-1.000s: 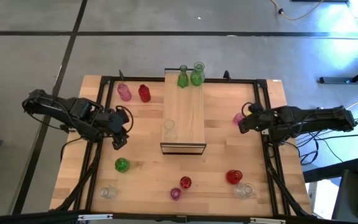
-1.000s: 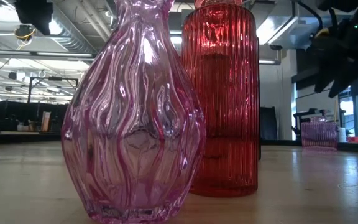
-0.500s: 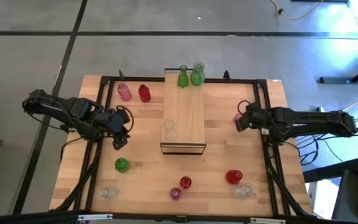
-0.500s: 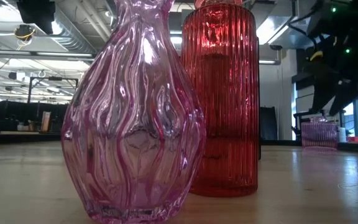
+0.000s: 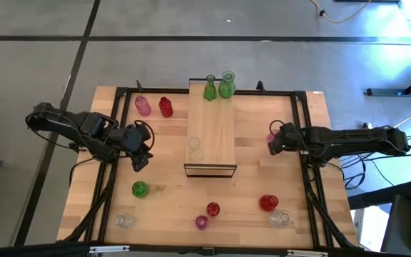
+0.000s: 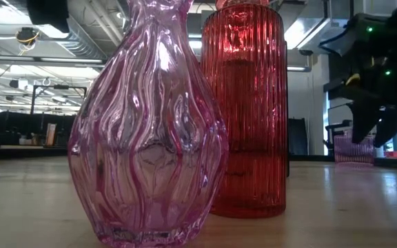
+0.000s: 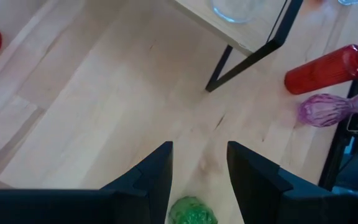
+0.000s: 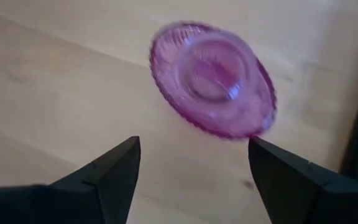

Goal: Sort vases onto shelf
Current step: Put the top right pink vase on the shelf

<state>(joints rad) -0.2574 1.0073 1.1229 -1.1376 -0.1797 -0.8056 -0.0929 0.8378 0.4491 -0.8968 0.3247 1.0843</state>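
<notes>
Left gripper [image 5: 140, 151] over table's left half, fingers [image 7: 154, 180] narrowly apart, holding nothing, green vase [image 5: 140, 189] nearby on table. Pink vase [image 5: 143, 106], red vase [image 5: 165, 107] standing left of shelf [image 5: 210, 128]. On shelf: two green vases [image 5: 218, 87] at far end, clear vase [image 5: 194, 149] near dark-framed end. Right gripper [image 5: 275, 137] hovering over small pink vase [image 8: 213, 79], fingers [image 8: 114, 171] spread wide, not gripping. Contents of vases: cannot tell.

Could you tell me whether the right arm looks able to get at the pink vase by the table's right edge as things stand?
Probably yes: the right gripper hangs open just above the pink vase, with nothing between them and bare table around it.
</notes>
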